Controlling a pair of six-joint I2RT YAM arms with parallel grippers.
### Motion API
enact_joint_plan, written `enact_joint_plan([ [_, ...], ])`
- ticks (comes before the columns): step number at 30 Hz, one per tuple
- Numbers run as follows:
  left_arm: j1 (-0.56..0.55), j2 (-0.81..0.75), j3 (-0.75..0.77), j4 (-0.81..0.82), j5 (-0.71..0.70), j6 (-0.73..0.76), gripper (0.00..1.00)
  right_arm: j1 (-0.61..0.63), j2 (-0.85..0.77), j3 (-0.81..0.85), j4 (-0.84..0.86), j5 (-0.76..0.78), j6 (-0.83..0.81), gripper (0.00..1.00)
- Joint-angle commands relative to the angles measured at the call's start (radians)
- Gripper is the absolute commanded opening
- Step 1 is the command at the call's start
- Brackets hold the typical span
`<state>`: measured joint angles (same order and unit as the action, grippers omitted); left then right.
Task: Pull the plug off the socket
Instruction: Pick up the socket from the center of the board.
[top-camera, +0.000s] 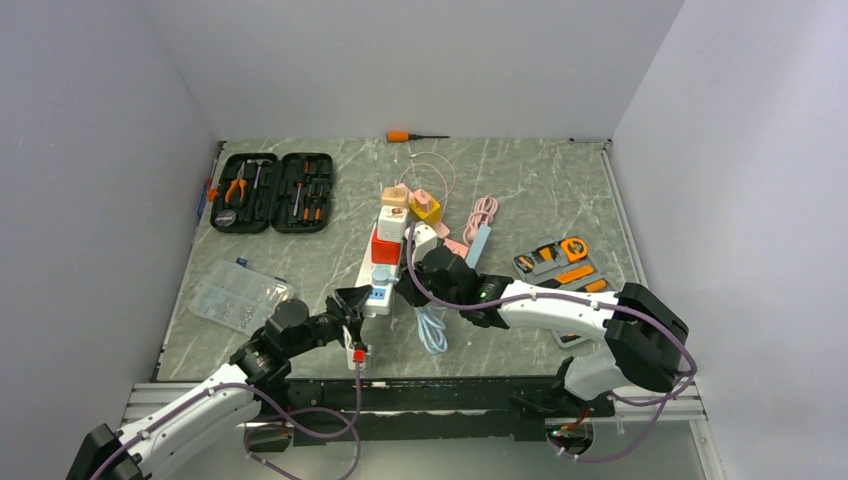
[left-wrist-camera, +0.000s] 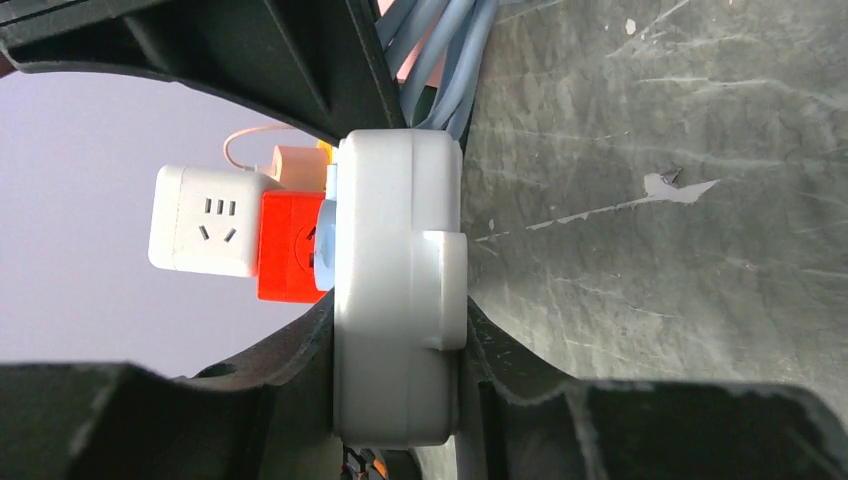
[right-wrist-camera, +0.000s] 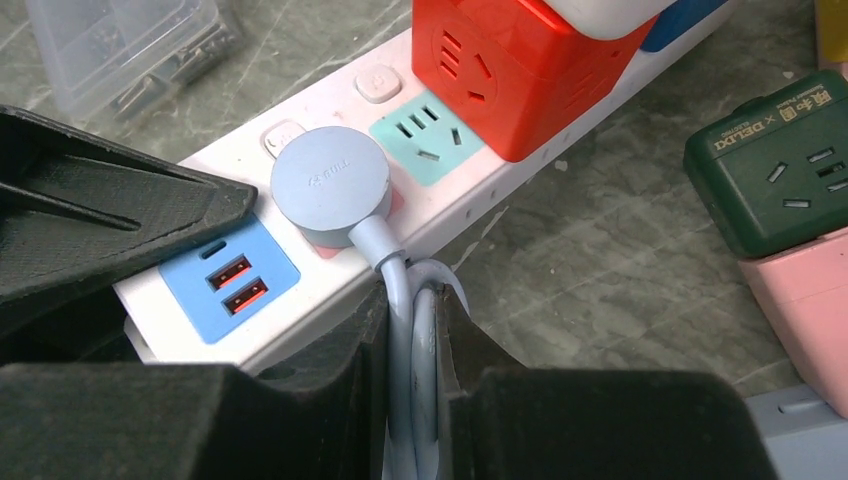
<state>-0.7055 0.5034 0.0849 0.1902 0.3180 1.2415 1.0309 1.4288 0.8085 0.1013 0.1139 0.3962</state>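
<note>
Round plug (right-wrist-camera: 330, 195) seated in white power strip (right-wrist-camera: 455, 205), both arms gripping.
Left wrist view alone shows left gripper (left-wrist-camera: 398, 335) clamped on the power strip's end. Right wrist view alone shows right gripper (right-wrist-camera: 410, 345) pinching blue-grey cable (right-wrist-camera: 398, 290) at 6 o'clock of the plug; red cube adapter (right-wrist-camera: 510, 70) at 1 o'clock.

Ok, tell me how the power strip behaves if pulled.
Likely rigid: the power strip looks like hard plastic. Stacked cube adapters could tip it. It might lift when the cable is pulled, though the left end effector clamps its end.
</note>
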Motion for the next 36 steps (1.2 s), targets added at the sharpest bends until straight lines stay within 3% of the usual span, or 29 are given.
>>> enact_joint_plan([
  [1, -0.004, -0.041, 0.055, 0.087, -0.068, -0.022, 0.13, 0.032, -0.053, -0.023, 0.085, -0.029, -0.017, 0.20],
  [3, -0.008, -0.052, 0.067, 0.058, -0.067, -0.015, 0.11, 0.032, -0.043, -0.022, 0.061, 0.015, -0.048, 0.47],
  [5, -0.011, -0.062, 0.078, 0.032, -0.062, 0.003, 0.09, 0.032, -0.036, -0.017, 0.033, 0.072, -0.079, 0.66],
  [9, -0.013, -0.059, 0.114, -0.049, -0.046, 0.047, 0.07, 0.036, -0.052, -0.017, 0.002, 0.167, -0.144, 0.76],
  [15, -0.015, -0.008, 0.197, -0.185, -0.024, 0.119, 0.08, 0.089, -0.053, 0.011, -0.008, 0.287, -0.247, 0.76],
  [23, -0.020, 0.038, 0.272, -0.252, -0.031, 0.136, 0.11, 0.231, 0.087, 0.093, 0.015, 0.544, -0.381, 0.72],
  [30, -0.026, 0.006, 0.278, -0.318, -0.015, 0.148, 0.10, 0.274, 0.204, 0.134, 0.135, 0.677, -0.501, 0.60],
  [36, -0.029, 0.011, 0.289, -0.350, -0.024, 0.148, 0.10, 0.276, 0.245, 0.161, 0.216, 0.657, -0.560, 0.48],
])
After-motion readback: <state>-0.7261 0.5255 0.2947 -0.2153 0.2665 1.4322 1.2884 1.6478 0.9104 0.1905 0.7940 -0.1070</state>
